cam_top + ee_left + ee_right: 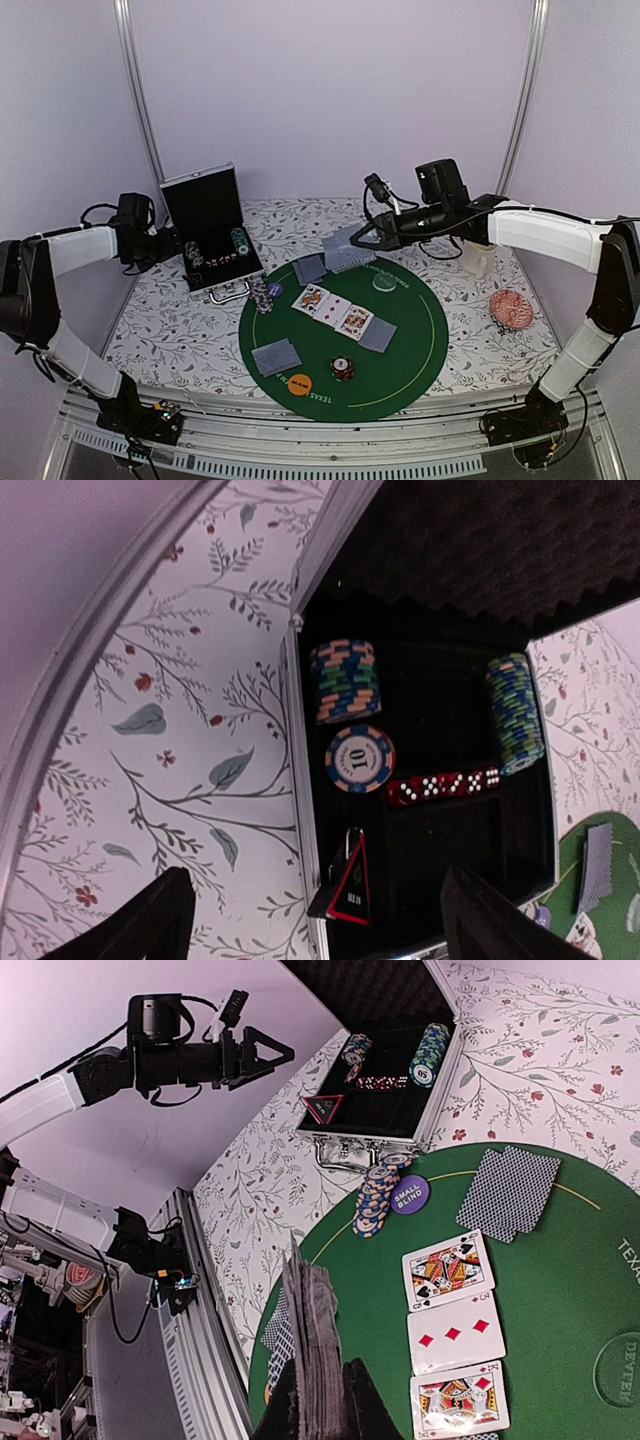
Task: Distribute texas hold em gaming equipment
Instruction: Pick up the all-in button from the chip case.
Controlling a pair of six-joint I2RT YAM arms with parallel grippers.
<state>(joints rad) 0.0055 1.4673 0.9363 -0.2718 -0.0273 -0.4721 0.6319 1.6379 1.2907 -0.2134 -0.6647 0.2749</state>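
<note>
Round green felt mat (410, 335) at mid-table, open silver metal case (205, 205) beside its far-left edge.
In the case: two stacks of multicoloured poker chips (343, 680), a row of red dice (445, 783) between them, a red-edged triangle marker (350, 885) in the near-left corner. On the mat: a striped chip stack (260, 293) and purple disc (276, 289) at the left edge, a diagonal row of face-up playing cards (333, 310) mid-mat, one pair of grey-blue-backed cards (310, 268) behind it, another pair (275, 357) front-left, an orange round disc (300, 382) at the near edge, a short chip pile (343, 369) just right of it, a clear disc (384, 282) far right.
</note>
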